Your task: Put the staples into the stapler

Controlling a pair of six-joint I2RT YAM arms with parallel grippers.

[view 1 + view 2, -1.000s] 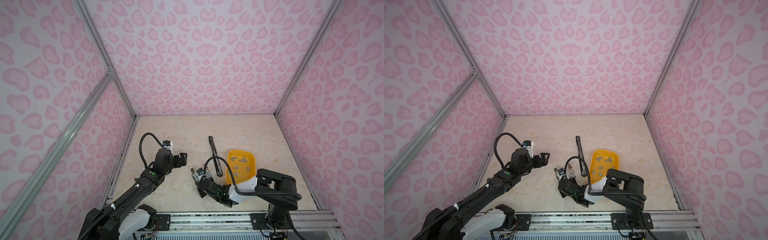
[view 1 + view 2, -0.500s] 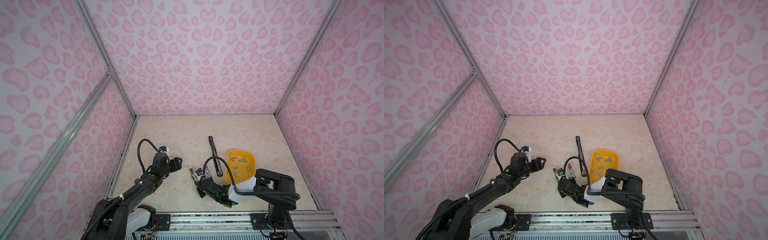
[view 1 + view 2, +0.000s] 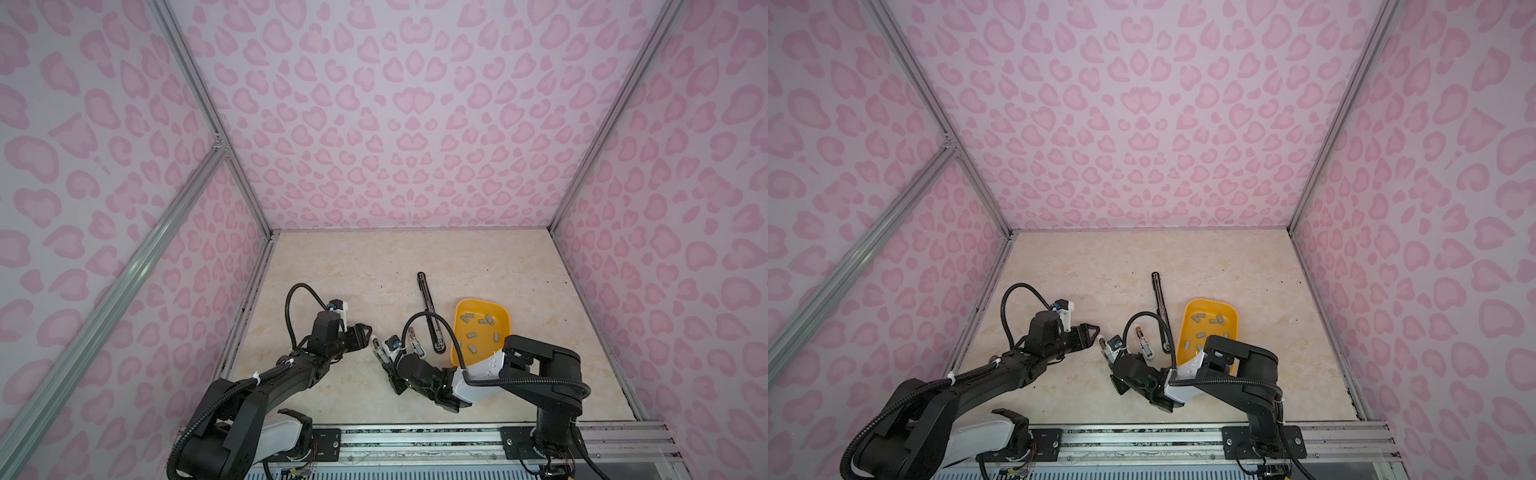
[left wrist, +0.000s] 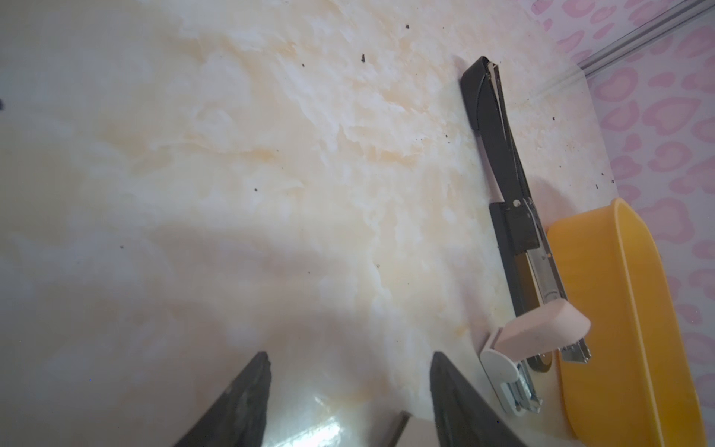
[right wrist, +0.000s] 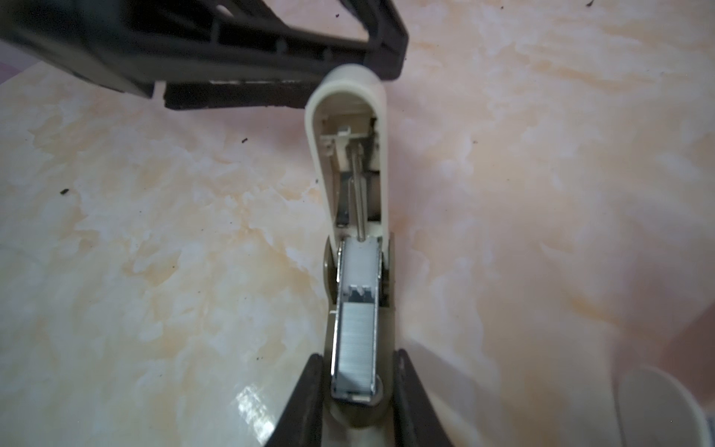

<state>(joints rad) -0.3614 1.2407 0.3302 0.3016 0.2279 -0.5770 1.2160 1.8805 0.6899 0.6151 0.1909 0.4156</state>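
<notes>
Staples (image 5: 356, 333) are already sitting in the channel of the small cream stapler (image 5: 358, 247), so loading is looking done on this one. Its lid is hanging wide open, folded away from the magazine.

The stapler is sitting left of the yellow tray (image 3: 478, 305). The long black stapler (image 3: 428, 307) and a second small stapler (image 3: 415, 344) are lying between it and the tray.

Right gripper (image 5: 356, 367) is pinching the cream stapler's base from both sides at the nose end. My read: that's holding the channel face-up and leaving the lid free to swing. Can't tell if the base is touching the table (image 3: 374, 270) or riding just above it.

Left gripper (image 4: 350, 360) is hovering on the side of the cream stapler away from the tray, fingers spread, nothing between them. In the right wrist view one finger is sitting right at the lid tip; contact or not, can't tell. Guessing it's lining up to push the lid shut while the right is bracing the body.

Spare strips (image 3: 471, 333) are lying loose inside the tray, probably so they aren't scattering and are in easy reach of the right arm.

Risk: an off-axis push on the lid twisting the stapler in the pinch.
</notes>
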